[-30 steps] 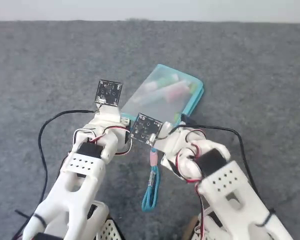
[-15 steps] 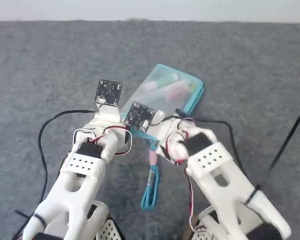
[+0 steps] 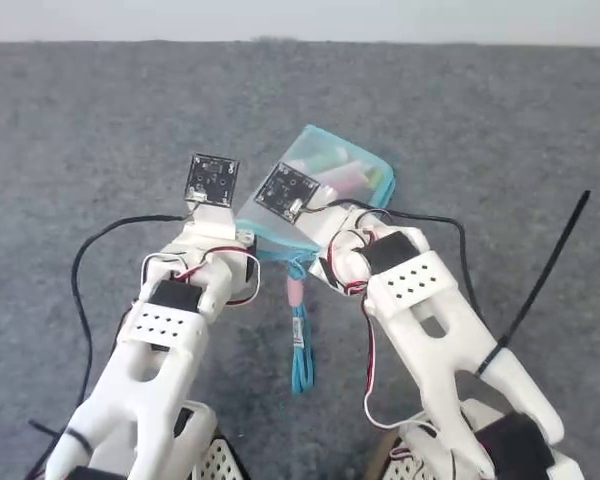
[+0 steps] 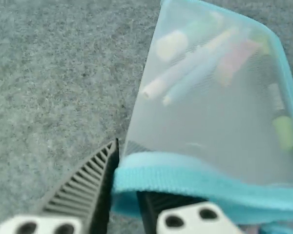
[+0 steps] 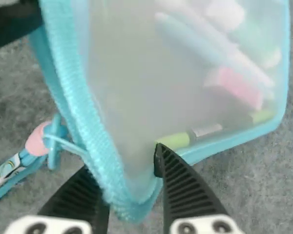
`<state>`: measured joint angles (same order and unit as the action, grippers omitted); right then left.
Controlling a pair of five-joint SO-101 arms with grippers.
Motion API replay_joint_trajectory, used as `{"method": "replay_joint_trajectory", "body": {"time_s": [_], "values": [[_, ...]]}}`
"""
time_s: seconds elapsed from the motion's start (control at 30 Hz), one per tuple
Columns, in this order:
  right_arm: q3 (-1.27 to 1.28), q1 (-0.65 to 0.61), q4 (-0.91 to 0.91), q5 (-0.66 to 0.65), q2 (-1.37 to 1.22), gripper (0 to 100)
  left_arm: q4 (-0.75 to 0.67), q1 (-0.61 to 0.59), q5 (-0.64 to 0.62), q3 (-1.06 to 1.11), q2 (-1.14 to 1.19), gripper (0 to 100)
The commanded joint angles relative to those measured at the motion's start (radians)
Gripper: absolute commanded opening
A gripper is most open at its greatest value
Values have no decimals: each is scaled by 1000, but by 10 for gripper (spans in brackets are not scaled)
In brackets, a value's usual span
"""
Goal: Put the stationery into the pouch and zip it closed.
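A translucent pouch [image 3: 332, 172] with teal trim lies tilted on the grey carpet, with pens and markers [image 4: 195, 68] showing through its side. My left gripper [image 4: 127, 170] is shut on the pouch's teal zip edge [image 4: 195, 183] near one corner. My right gripper [image 5: 124, 163] is shut on the other corner of that edge [image 5: 129, 195], beside a green marker [image 5: 176, 140] and a pink one [image 5: 234, 87] inside. A pink tag [image 5: 38, 139] on a teal strap [image 3: 300, 345] hangs from the zip end between the two arms. I cannot see whether the zip is closed.
Grey carpet [image 3: 500, 130] spreads on all sides, up to a pale wall along the far edge. A black cable [image 3: 85, 270] loops beside the left arm, and a black cable tie [image 3: 550, 270] sticks out from the right arm.
The right arm has swung forward and left onto the pouch's near edge. The pouch has shifted slightly left and away, and the strap has been dragged up with it.
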<state>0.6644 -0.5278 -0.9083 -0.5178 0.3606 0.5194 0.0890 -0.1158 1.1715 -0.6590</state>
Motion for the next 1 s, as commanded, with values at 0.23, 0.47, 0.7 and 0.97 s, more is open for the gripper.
{"method": "replay_joint_trajectory", "body": {"time_s": [0.23, 0.47, 0.7, 0.97], "values": [[-61, 27, 12, 89, -13, 8, 292, -149, 21, -24, -589, 160], [-118, 36, -31, 167, -13, 7, 377, -129, 75, 18, -769, 160], [-298, 54, -200, 249, -2, 7, 407, 77, 143, 42, -720, 162], [-319, -22, -277, 250, -1, 7, 285, 149, 143, 39, -457, 239]]}}
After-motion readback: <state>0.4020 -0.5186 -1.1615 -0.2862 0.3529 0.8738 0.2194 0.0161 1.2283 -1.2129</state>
